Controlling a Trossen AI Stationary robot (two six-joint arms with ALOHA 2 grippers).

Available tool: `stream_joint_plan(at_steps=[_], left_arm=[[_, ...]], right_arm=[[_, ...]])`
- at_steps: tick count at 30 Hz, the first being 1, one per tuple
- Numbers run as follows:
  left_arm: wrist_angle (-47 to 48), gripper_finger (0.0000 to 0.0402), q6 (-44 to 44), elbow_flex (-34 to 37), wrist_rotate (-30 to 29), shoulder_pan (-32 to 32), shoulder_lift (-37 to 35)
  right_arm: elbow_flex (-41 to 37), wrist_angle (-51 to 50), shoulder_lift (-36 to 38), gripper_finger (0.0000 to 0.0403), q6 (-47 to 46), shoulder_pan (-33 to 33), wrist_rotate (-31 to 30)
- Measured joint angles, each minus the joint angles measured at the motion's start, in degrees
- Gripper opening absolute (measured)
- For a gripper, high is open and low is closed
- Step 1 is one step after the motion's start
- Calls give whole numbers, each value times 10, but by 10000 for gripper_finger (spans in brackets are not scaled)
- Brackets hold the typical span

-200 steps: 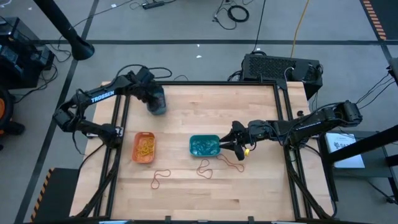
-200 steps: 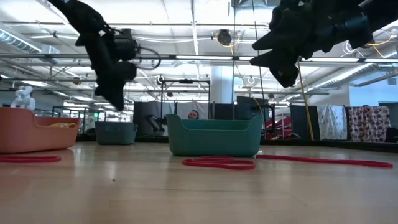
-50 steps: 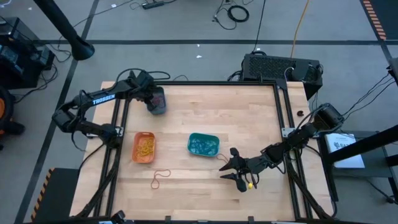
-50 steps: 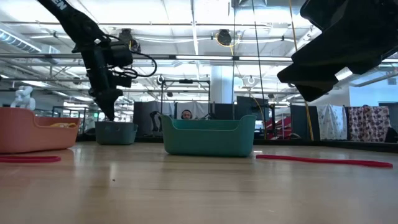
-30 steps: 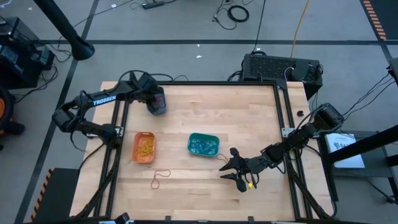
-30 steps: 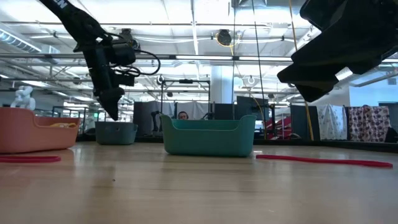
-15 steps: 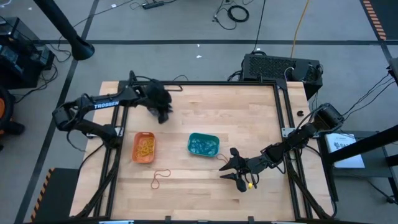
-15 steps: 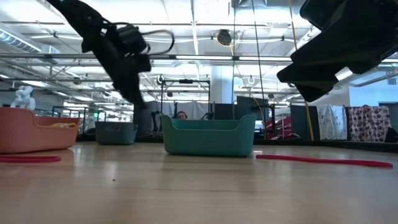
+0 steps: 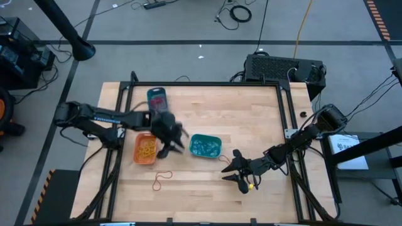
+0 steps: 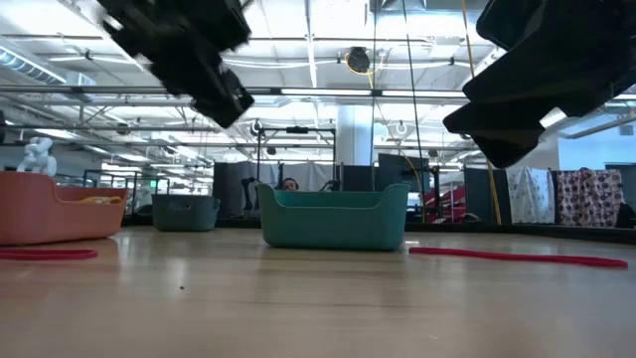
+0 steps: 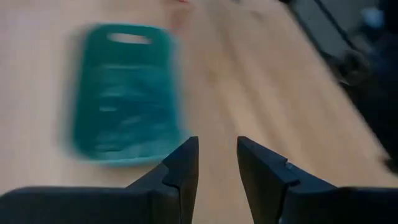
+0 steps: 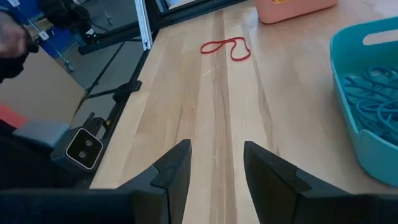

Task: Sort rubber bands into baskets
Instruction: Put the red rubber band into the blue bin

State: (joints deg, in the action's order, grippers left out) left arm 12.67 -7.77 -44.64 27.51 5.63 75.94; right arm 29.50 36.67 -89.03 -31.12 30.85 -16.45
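Three baskets stand on the table: orange (image 9: 145,149), teal (image 9: 205,145) and dark blue (image 9: 157,99) at the far left. Yellow bands lie in the orange basket, blue-green bands (image 12: 373,87) in the teal one, red ones in the blue one. A red rubber band (image 9: 162,181) lies loose near the front edge, and another (image 10: 517,259) lies right of the teal basket. My left gripper (image 9: 174,143) hangs open above the table between the orange and teal baskets, with nothing between its fingers (image 11: 180,171). My right gripper (image 9: 235,172) stands open and empty, near and right of the teal basket.
Bare wood lies in front of the baskets and across the table's right half. Black frame rails (image 9: 122,163) run along the table's left and right sides. A black box (image 9: 282,68) with cables sits beyond the far edge.
My left gripper has swung away from the dark blue basket at the far left, toward the table's near edge and to the right. It now hangs between the orange and teal baskets and has rolled on the way. The blue basket now shows uncovered.
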Motion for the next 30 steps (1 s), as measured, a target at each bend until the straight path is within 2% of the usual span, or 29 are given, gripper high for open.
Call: stream_joint_plan(at_steps=[5, 7, 12, 15, 19, 23, 30], left_arm=[[22, 116, 55, 0, -2, -125, 0], [33, 116, 81, 0, -21, -171, 0], [63, 116, 184, 0, -149, -268, 18], [66, 116, 249, 0, -195, -310, 43], [82, 116, 321, 0, -247, -350, 80], [113, 116, 345, 0, -290, -370, 118], [116, 116, 344, -1, -298, -379, 166]], right_arm=[[0, 0, 0, 141, -12, 0, 0], [0, 0, 0, 141, -12, 0, 0], [0, 0, 0, 141, -12, 0, 0], [0, 0, 0, 141, -12, 0, 0], [0, 3, 0, 141, -7, 0, 0], [0, 7, 0, 141, 3, 0, 0], [0, 17, 0, 141, 9, 0, 0]])
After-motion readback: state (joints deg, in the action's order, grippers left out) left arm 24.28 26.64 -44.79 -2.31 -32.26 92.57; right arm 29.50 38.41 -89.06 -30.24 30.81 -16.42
